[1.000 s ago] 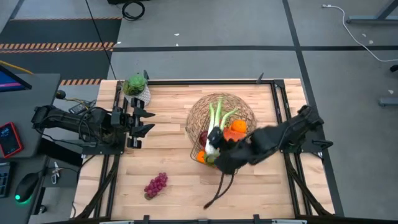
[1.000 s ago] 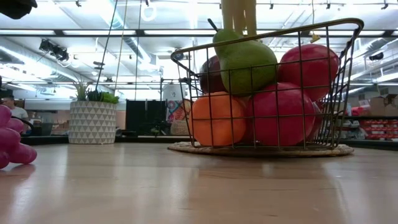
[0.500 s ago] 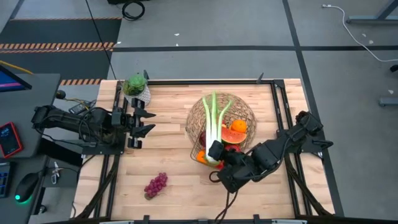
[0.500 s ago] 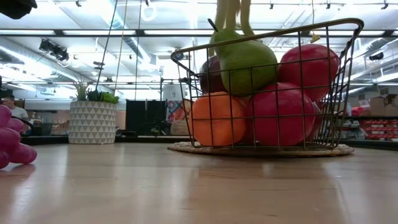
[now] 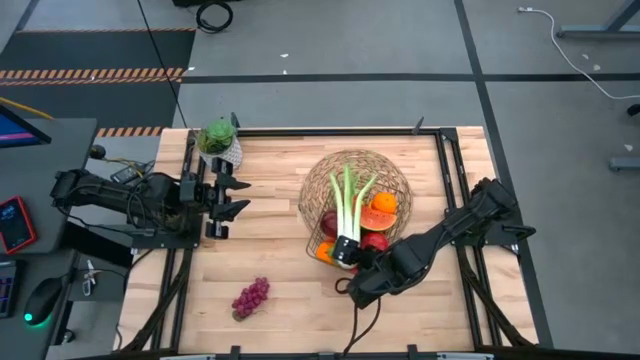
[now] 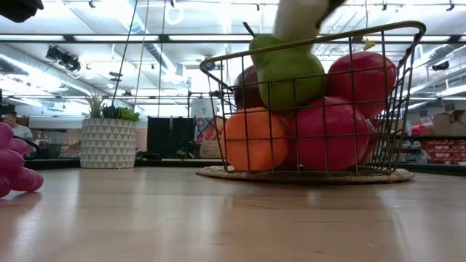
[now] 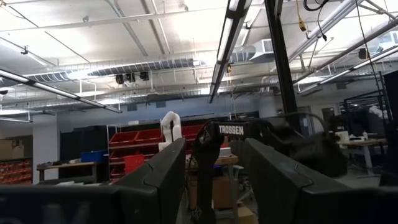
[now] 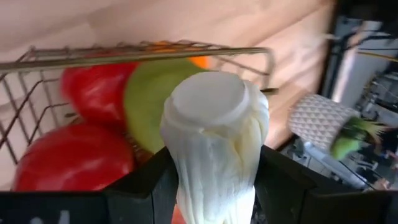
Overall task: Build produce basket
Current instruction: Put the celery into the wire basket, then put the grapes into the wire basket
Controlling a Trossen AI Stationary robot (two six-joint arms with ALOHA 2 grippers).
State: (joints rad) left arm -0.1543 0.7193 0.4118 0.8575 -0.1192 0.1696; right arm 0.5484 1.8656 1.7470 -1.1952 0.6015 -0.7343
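Your right gripper (image 5: 348, 252), fingers pinched on the pale butt of the celery stalk (image 5: 347, 205), has lowered the stalk over the basket (image 5: 392, 176), which sits toward the bench's right half. A second ago it was higher above the basket; now it is lower, at the heap of apples and oranges, so you are close to releasing. Grapes (image 5: 251, 297) wait near the front edge. Your left gripper (image 5: 228, 196) idles by the left edge, fingers narrowly parted, holding nothing.

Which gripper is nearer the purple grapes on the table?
Right. The left gripper waits at the table's left edge, up-table from the grapes; the right gripper holds the celery stalk at the basket, lower and nearer.
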